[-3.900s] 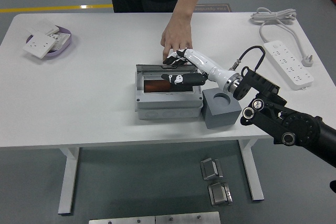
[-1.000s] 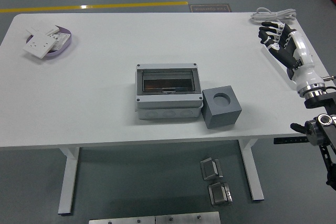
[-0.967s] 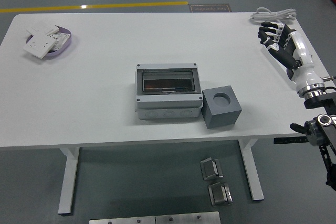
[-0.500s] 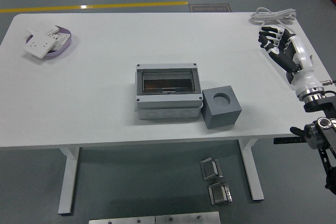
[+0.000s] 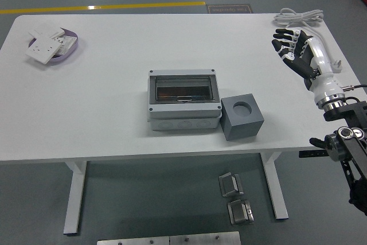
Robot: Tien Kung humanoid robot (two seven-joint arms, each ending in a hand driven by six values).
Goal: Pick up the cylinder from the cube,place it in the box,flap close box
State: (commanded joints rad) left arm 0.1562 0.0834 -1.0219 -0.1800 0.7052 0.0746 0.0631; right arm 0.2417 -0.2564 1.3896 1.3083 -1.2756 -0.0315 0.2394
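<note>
Right hand [image 5: 295,50] with fingers spread, empty; box [image 5: 183,100] flap apparently closed.

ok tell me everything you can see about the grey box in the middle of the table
The box is a light grey, plastic-looking rectangular enclosure lying flat near the middle of the white table. Its dark, see-through flap is shut, framed by the grey rim with a screw point at each corner; something reddish-brown shows dimly through it. Round knock-out marks line the near side wall. A darker grey cube with an empty round hole on top sits close at its right front corner; whether they touch is unclear. Nothing else touches the box.
</note>
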